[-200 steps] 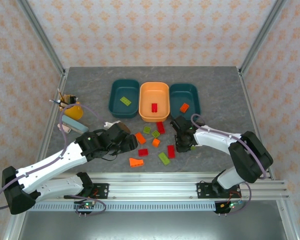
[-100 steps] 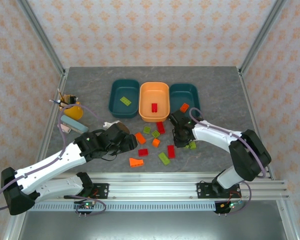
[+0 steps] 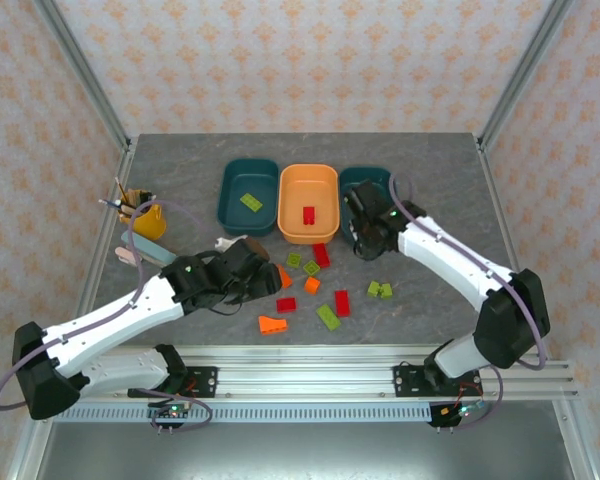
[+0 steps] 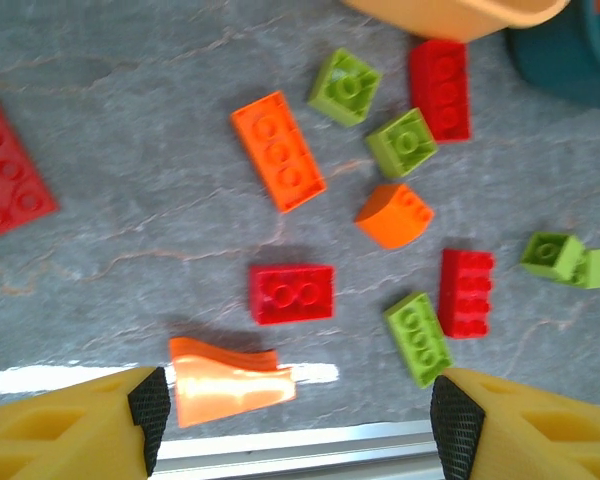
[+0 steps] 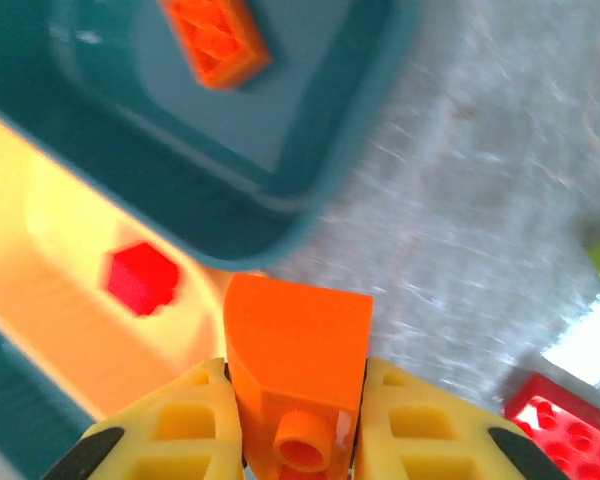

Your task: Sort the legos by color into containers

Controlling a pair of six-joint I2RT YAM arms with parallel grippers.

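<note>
Early stage: one green lego point(image 3: 250, 202) sits in the left teal tray point(image 3: 230, 180), one red lego point(image 3: 308, 214) in the light orange tray point(image 3: 325, 180), and one orange lego point(image 5: 215, 40) in the right teal tray point(image 5: 310, 130). About ten loose legos point(image 3: 311, 285) lie mid-frame on the surface point(image 3: 180, 180). Right end effector point(image 5: 300, 435) clamps an orange wedge brick point(image 5: 298, 340), glossy with a curved top, over that tray's near rim; left end effector point(image 4: 302, 408) is spread wide and empty above the pile.

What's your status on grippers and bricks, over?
Right gripper shut on orange brick, at teal tray near edge. Left gripper open above loose bricks. Nothing seen in the way.
</note>
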